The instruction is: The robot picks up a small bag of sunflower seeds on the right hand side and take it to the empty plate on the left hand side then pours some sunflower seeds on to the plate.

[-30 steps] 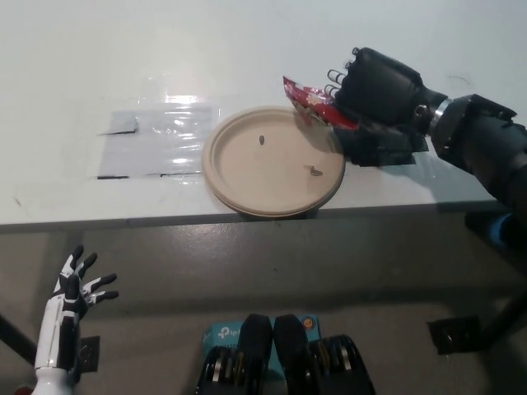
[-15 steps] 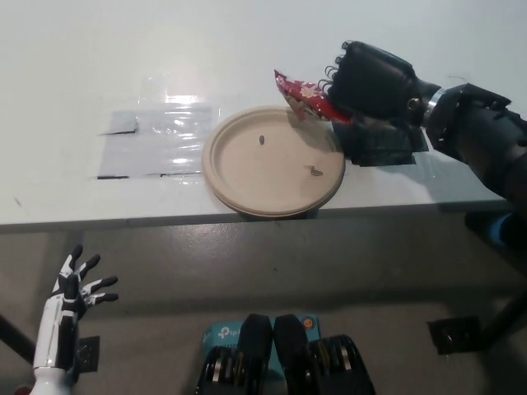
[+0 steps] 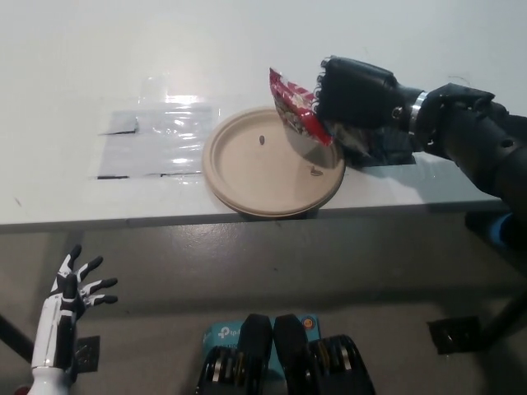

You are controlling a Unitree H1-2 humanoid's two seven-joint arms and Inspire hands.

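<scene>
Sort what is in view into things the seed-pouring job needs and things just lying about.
Belongs to the job:
- red seed bag, held by the black right hand over the plate's right edge
- tan plate, with a few dark seeds on it

Just lying about:
- clear plastic sheet on the table, left of the plate
- white left hand, open, resting below the table edge

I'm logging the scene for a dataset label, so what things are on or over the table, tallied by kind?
Paper plate: 1
Red seed bag, held over the plate's right edge by the black right hand: 1
Dark seeds lying on the plate, one near the top, one at lower right: 2 spots
Clear plastic sheet: 1
Total: 5
The white left hand hangs below the table, open.
</scene>
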